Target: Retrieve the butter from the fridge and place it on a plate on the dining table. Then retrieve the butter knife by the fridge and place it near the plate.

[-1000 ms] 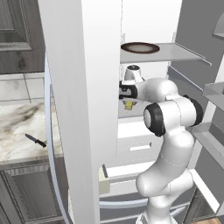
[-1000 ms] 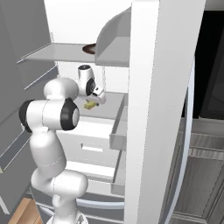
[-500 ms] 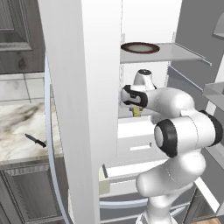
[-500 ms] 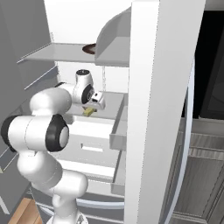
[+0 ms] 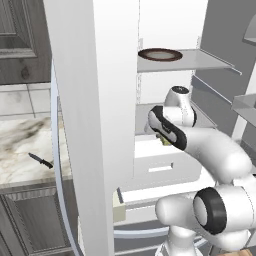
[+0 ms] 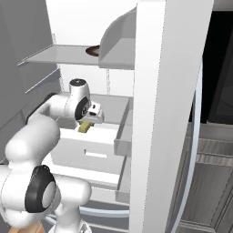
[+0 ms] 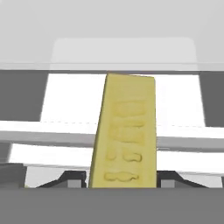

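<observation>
My gripper [image 7: 121, 177] is shut on the butter [image 7: 125, 131], a pale yellow-green stick that stands up between the dark fingertips [image 7: 72, 177]. Seen from the base, the gripper [image 5: 161, 136] holds the butter [image 5: 164, 142] inside the open fridge [image 5: 95, 100], just above the white drawer [image 5: 160, 165]. From the right base view, the butter [image 6: 84, 128] hangs under the gripper [image 6: 89, 121]. The butter knife [image 5: 41, 160], small and dark, lies on the marble counter [image 5: 20, 150] left of the fridge door. The plate and the dining table are out of view.
A brown-rimmed dish [image 5: 160, 54] sits on the fridge's upper shelf [image 5: 200, 60]. The open fridge door [image 6: 173, 91] stands close on the right, with its bins [image 6: 125, 136] jutting inward. Dark wooden cabinets [image 5: 20, 40] rise behind the counter. My own elbow [image 5: 220, 210] bulks low in front.
The gripper has come down and back from the fridge shelf with the butter held in it. The arm's elbow has swung low toward the base.
</observation>
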### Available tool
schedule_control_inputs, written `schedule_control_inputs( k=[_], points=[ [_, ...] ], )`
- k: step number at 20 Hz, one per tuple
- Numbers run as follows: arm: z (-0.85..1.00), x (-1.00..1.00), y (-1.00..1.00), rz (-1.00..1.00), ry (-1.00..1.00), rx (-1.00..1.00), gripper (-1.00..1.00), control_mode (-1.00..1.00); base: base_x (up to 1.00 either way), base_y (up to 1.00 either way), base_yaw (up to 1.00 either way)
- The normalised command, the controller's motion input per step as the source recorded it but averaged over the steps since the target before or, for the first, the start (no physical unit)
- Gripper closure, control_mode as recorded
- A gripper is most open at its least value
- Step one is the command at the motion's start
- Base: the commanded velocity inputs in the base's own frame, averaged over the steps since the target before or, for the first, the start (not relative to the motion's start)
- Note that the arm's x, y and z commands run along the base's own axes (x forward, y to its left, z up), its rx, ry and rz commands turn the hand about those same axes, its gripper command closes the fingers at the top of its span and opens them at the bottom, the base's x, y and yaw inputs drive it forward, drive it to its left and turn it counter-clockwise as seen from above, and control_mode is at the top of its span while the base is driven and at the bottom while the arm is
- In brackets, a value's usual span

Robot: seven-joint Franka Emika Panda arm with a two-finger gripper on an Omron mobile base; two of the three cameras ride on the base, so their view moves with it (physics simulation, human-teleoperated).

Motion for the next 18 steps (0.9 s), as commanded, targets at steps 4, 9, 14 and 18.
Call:
schedule_control_inputs(
  k=[4, 9, 14, 18],
  points=[
    [0.44, -0.74, 0.0, 0.03, 0.02, -0.03, 1.0, -1.0, 0.0, 0.0, 0.0],
    [0.42, -0.51, 0.0, 0.0, 0.14, 0.0, 1.0, -1.0, 0.0, 0.0, 0.0],
    [0.5, -0.66, 0.0, 0.0, 0.17, 0.0, 1.0, -1.0, 0.0, 0.0, 0.0],
    [0.2, -0.86, 0.0, 0.0, -0.04, 0.0, 1.0, -1.0, 0.0, 0.0, 0.0]
  ],
)
